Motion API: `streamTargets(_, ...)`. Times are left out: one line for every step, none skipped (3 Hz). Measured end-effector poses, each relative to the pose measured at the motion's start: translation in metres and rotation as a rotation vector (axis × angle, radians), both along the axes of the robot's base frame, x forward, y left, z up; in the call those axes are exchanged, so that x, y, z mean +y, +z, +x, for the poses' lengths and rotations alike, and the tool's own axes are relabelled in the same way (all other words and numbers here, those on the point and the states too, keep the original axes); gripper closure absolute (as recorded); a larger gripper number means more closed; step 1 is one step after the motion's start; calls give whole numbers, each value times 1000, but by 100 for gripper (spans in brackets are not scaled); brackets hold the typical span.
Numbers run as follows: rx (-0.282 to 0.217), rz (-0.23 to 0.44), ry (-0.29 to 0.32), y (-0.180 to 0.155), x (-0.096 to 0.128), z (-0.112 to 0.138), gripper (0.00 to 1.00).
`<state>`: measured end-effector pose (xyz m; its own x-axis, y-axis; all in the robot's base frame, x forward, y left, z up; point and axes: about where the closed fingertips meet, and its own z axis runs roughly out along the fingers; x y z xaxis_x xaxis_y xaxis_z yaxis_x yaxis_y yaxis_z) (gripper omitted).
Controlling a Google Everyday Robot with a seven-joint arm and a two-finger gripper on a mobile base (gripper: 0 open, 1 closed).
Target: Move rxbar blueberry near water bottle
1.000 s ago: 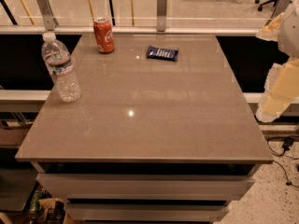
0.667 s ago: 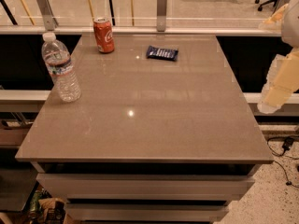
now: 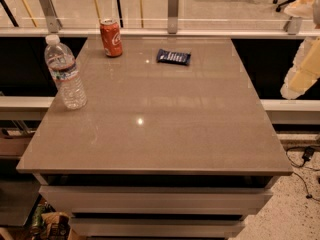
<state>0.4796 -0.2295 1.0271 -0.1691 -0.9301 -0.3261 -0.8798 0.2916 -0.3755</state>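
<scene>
So the snack bar [image 3: 173, 57] is lying flat at the far end of the worktop [image 3: 165, 134], long axis running roughly left-right. It's well off to the left of the end effector [image 3: 300, 76], which hangs past the right edge; it's open. The water bottle [image 3: 65, 73] stands near the left edge, well apart from the bar. Compared to a second ago the arm sits slightly higher, and nothing on top has moved.
</scene>
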Motion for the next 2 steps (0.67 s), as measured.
streamTargets(-54,77,13,7,-9,11,0)
streamTargets(-93,146,31,11,-12,27,0)
